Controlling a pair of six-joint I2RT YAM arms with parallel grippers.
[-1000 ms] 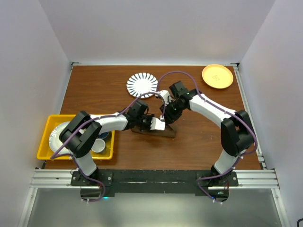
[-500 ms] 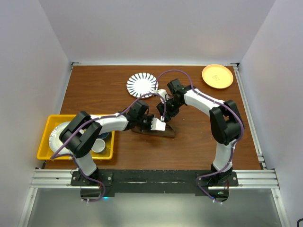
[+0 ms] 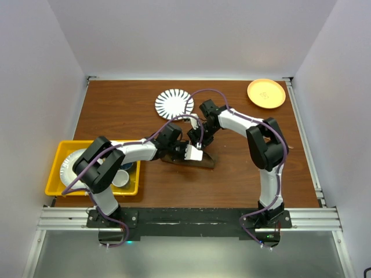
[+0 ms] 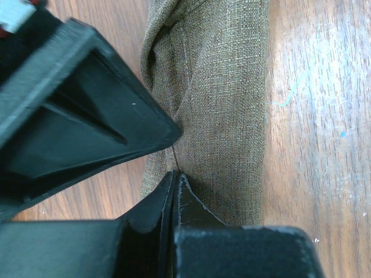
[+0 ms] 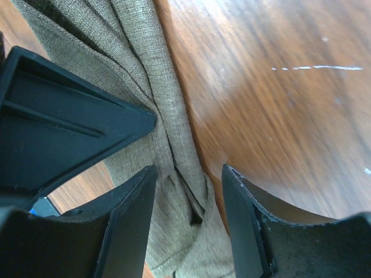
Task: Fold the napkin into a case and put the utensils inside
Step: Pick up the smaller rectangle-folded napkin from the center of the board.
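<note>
Napkin [image 3: 206, 164]: narrow folded strip at the centre of the top view, long axis left to right.
Left gripper [image 4: 174, 174]: clenched, tips on the cloth's fold; a pinch cannot be confirmed.
Right gripper [image 5: 188, 179]: parted, straddling a cloth ridge from the strip's upper side.

left gripper [image 4: 177, 153], right gripper [image 5: 188, 174] crowding napkin [image 3: 206, 163], plate [image 3: 174, 104] beyond

Both arms extended inward, wrists close together. Jaws of left gripper [image 4: 175, 174] pressed together; jaws of right gripper [image 5: 188, 171] parted, angled downward.
</note>
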